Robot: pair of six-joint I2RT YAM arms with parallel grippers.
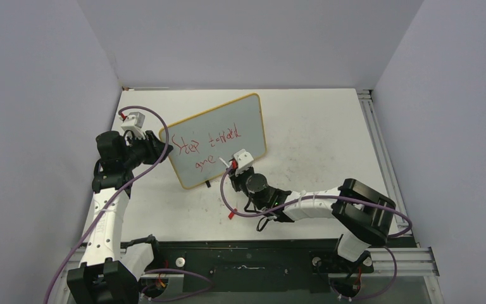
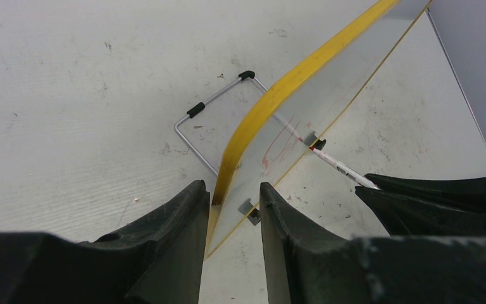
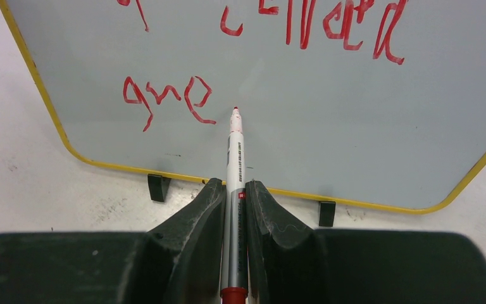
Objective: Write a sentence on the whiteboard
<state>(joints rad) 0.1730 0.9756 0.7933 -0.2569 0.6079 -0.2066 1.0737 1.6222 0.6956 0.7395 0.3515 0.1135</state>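
Right wrist: whiteboard (image 3: 329, 145) ahead of fingers (image 3: 205, 206) clamping marker (image 3: 235, 161).

The whiteboard (image 1: 228, 120) stands on the table (image 1: 316, 126), left of centre, with its face turned toward the near side. The left jaws clasp its left edge, one on each side of the frame. Behind the board a wire stand (image 2: 212, 104) rests on the table. The sentence (image 1: 205, 147) runs in two lines on the face, the lower line at the left. The right jaws, in front of the board, hold a marker (image 3: 235, 158), its tip at the face just right of the lower line.
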